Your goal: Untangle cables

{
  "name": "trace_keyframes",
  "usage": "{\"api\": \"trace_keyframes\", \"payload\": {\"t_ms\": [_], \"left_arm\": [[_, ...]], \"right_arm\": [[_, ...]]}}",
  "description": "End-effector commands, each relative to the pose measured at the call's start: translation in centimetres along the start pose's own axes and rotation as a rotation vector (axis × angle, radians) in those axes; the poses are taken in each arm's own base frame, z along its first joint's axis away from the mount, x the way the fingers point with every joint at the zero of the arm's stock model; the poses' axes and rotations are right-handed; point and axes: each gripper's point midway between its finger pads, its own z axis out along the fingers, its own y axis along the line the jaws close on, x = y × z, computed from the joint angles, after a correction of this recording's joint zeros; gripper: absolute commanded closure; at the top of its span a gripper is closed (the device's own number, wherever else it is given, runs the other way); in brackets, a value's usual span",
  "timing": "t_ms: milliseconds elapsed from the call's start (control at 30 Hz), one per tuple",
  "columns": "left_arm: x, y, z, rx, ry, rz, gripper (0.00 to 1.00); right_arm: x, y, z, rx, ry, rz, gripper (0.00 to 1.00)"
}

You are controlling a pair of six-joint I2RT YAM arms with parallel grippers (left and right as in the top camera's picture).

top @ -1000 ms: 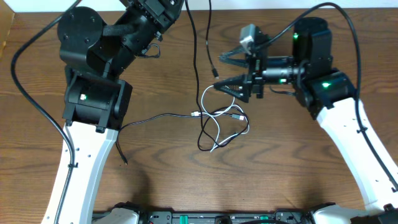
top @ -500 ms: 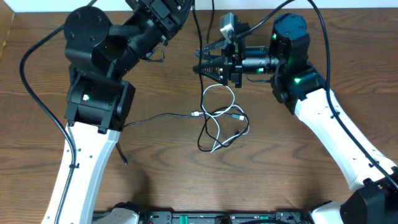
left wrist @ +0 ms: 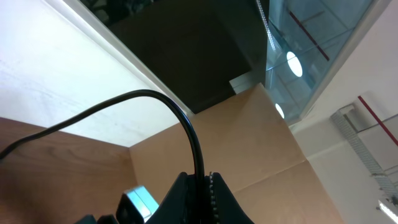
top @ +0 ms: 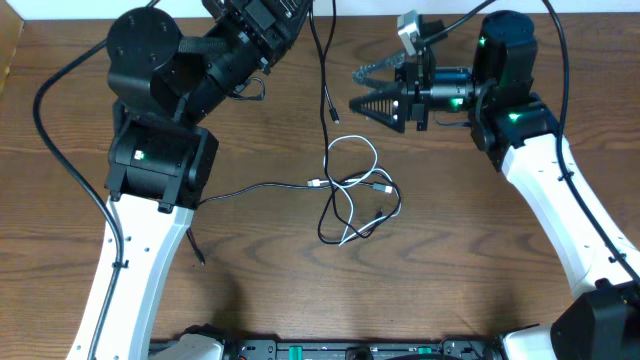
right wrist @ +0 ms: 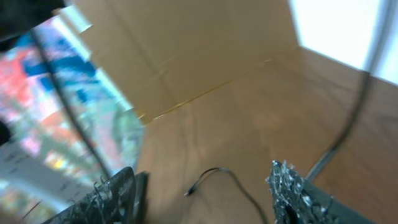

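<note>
Nearest me, the black cable starts beside the left arm's white forearm and runs across the wooden table to its middle. There it meets the white cable, and the two lie in loose overlapping loops with small plugs showing among them, flat on the wood and touched by neither arm.

Beyond the tangle and a little to its right, the right gripper hangs above the table. Its fingers are spread apart and point toward the left arm, with nothing between them.

Farthest back, at the table's far edge, the left gripper is clenched on a hanging black cord. From its own camera the cord arcs up out of the pinched fingers. Seen from above, the cord drops into the tangle, while a second strand ends in a small plug just short of the white loops. I cannot tell whether this cord is the other end of the black cable in the tangle.
</note>
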Motion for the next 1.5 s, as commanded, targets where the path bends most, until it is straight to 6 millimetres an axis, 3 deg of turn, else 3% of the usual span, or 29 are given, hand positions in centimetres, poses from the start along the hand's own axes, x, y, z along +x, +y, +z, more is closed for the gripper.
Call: {"api": "trace_keyframes", "payload": {"t_ms": [0,133,267,333,400,533,600,733,833,867,967,1233,1467], "left_arm": [[-0.8,-0.6,0.1,0.01,-0.024,0.014,0.92],[-0.9,-0.3,0.3,0.002,-0.028,0.01,0.92],[-0.9,-0.1,0.4,0.0,-0.026,0.001,0.92],[-0.8,-0.1,0.4,-0.001,-0.025,0.001,0.92],[-0.7,0.3,0.4,-0.013,-0.021,-0.006,0.92],[-0.8,2.0,0.3,-0.087,-0.032,0.063,0.92],[-0.9,4.1,0.0,-0.181,-0.044,0.12,0.91],[-0.2,6.3,-0.4,-0.272,-0.01,0.179,0.83],[0.5,7.4,-0.7,-0.315,0.027,0.217,0.66],[0.8,8.0,-0.9,-0.338,0.048,0.24,0.51],[1.5,9.0,-1.3,-0.374,0.09,0.289,0.4],[3.0,11.2,-2.4,-0.456,0.179,0.333,0.36],[3.5,11.9,-2.7,-0.474,0.21,0.37,0.36]], "right_arm": [[1.2,4.3,1.4,-0.216,0.054,-0.083,0.35],[1.9,6.0,3.6,-0.267,0.077,-0.106,0.37],[2.1,5.2,5.7,-0.167,0.074,-0.108,0.47],[2.1,4.0,6.4,-0.084,0.07,-0.088,0.57],[2.1,3.1,6.6,-0.026,0.067,-0.051,0.99],[2.7,0.8,5.4,0.086,0.075,0.065,0.99],[2.0,-0.7,3.6,0.186,0.044,0.155,0.99],[-0.6,-0.6,-0.2,0.255,-0.034,0.204,0.99],[-2.3,-0.3,-3.2,0.317,-0.098,0.235,0.99],[-3.2,-0.1,-5.0,0.359,-0.138,0.259,0.99],[-4.8,-0.1,-9.1,0.425,-0.236,0.347,0.99],[-7.8,-1.3,-19.7,0.547,-0.49,0.5,0.99],[-12.7,0.0,-25.9,0.63,-0.687,0.283,0.99]]}}
